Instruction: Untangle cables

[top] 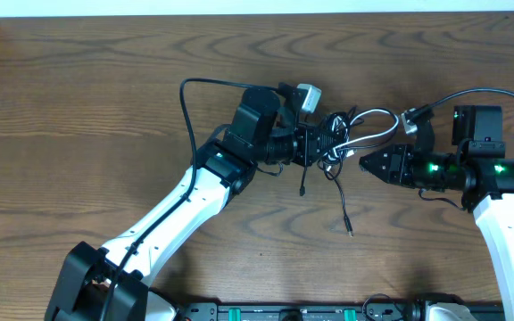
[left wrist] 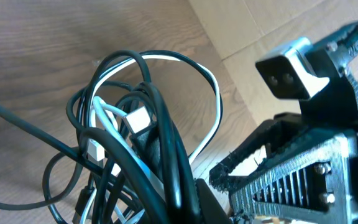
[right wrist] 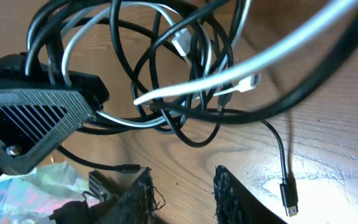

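With the left gripper (top: pixel 318 144) clamped on the knotted cables (top: pixel 342 134) at the overhead frame's centre, the right gripper (right wrist: pixel 182 193), jaws partly apart and empty, should pinch only the white cable (right wrist: pixel 188 90) and draw gently rightward.

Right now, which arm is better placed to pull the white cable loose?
Probably right. The left pincer is shut on the cable bundle, anchoring it. The right pincer is open, empty, and faces the white cable loop close in front.
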Controlling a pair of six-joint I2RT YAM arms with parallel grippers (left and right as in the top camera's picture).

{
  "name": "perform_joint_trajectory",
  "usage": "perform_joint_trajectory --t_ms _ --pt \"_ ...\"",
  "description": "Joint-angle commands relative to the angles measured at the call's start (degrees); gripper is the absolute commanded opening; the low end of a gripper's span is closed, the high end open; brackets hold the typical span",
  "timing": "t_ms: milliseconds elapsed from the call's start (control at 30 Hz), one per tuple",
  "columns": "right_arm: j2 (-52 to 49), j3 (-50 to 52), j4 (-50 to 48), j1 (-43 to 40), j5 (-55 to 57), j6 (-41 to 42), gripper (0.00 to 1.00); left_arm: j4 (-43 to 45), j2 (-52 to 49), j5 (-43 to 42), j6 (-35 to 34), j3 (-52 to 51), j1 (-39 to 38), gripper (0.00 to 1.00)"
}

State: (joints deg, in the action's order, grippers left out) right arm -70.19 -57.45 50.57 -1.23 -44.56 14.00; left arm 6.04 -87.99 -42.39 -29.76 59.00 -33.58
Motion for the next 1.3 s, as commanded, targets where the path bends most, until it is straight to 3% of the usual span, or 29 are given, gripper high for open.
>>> perform_joint_trajectory --t_ms 0,133,600,767,1100,1267 --pt "0.94 -0.57 -0.63 0.37 -2.62 -0.96 0.29 -0.68 -0.11 -2.62 6.58 0.83 0.04 0.08" --pt "0.92 -0.57 -1.49 0.37 -2.6 1.01 0.29 -2.67 -0.11 -2.62 9.44 0.83 0.04 0.08" --pt "-0.55 -0.57 -8.09 0.46 -1.84 16.7 0.27 -3.19 -0.11 -3.72 9.4 0.83 0.02 0.08" --pt "-2.51 -0.57 -8.35 1.44 -1.38 21.18 0.17 -3.21 -0.11 -3.72 9.38 0.83 0.02 0.08" --pt "-4.76 -0.57 -10.75 2.69 3.06 29.81 0.31 -3.21 -0.11 -3.72 9.38 0.83 0.02 0.08" --pt "-5.42 -0.57 -13.2 4.83 3.96 32.68 0.32 -3.19 -0.11 -3.72 9.4 0.83 0.02 0.08"
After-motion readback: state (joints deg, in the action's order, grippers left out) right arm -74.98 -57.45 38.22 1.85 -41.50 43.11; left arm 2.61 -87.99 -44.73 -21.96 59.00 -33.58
